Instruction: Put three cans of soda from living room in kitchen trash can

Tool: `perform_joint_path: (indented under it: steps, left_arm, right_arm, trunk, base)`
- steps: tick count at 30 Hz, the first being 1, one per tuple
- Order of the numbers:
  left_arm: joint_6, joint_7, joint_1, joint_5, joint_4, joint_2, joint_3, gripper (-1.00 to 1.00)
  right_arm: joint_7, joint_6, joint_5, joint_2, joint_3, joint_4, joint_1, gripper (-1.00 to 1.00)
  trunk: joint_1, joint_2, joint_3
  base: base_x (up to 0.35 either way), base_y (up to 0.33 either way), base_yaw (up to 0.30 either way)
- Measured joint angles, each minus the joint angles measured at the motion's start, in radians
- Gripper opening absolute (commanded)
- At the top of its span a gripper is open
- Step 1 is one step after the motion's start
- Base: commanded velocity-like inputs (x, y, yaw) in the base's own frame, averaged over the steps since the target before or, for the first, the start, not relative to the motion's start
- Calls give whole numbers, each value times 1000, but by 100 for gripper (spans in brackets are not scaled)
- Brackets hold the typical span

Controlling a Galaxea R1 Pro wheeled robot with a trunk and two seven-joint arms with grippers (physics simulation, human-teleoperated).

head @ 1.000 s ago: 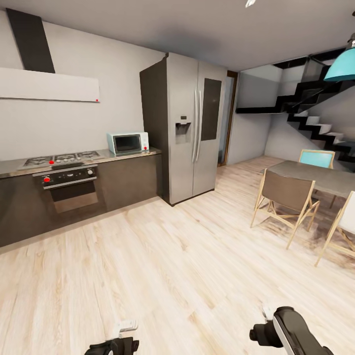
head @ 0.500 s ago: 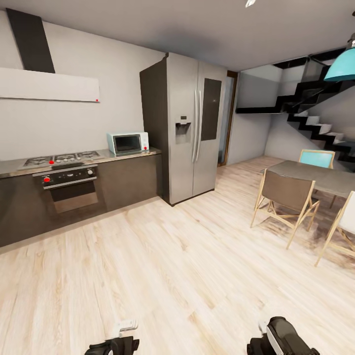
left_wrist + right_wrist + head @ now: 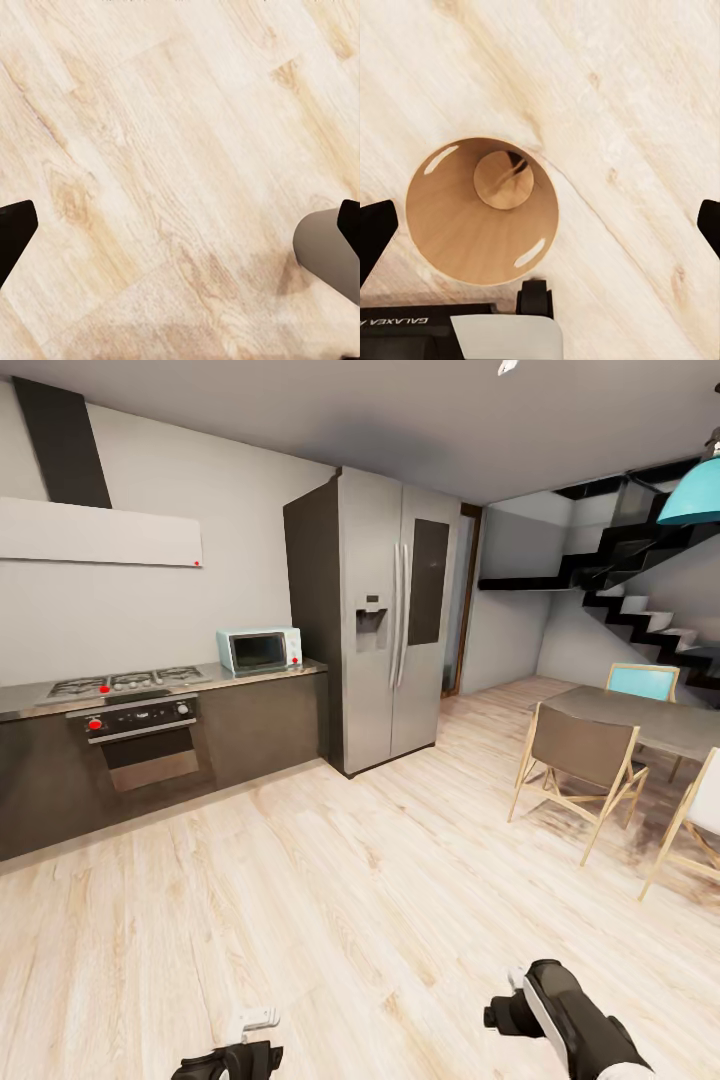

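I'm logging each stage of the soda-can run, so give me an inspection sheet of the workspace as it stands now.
Surface: light wood floor, bare where visible.
Job's things: trash can stands upright on the floor under the right wrist camera, copper-brown inside; no soda cans seen in it.
Clutter: nothing seen.
Grippers: left gripper open, nothing between its fingers, above the floor; right gripper open, above the bin's opening.
Cables: nothing seen.
Surroundings: kitchen counter with hob, oven and microwave; tall fridge; dining table with chairs; staircase; teal lamp.
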Motion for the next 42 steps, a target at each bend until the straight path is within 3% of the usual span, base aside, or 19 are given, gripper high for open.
perform_joint_path:
  steps: [4, 9, 15, 25, 34, 42]
  left_arm:
    - [0, 0, 0, 0, -1, 0, 0, 100]
    - [-1, -1, 0, 0, -1, -1, 0, 100]
    - [-2, -1, 0, 0, -1, -3, 0, 100]
    - [-2, -4, 0, 0, -1, -1, -1, 100]
    - [68, -14, -2, 2, -160, 1, 0, 100]
    - [80, -20, 0, 2, -187, 1, 0, 100]
  right_arm:
    - [0, 0, 2, -1, 0, 36, -26, 100]
    - [0, -1, 4, -9, 0, 63, -36, 100]
    - [0, -1, 3, -16, 0, 76, -38, 100]
    - [0, -1, 4, -17, 0, 98, -39, 100]
    - [0, -2, 4, -17, 0, 101, -39, 100]
    - [0, -2, 4, -17, 0, 102, -39, 100]
  trunk:
    - [0, 0, 0]
    - [19, -35, -16]
    - [19, -35, -16]
    - [57, -105, -47]
    - [92, -168, -75]
    - [123, -224, -100]
  base:
    - [0, 0, 0]
    - [0, 0, 0]
    - [0, 0, 0]
    - [0, 0, 0]
    - [0, 0, 0]
    - [0, 0, 0]
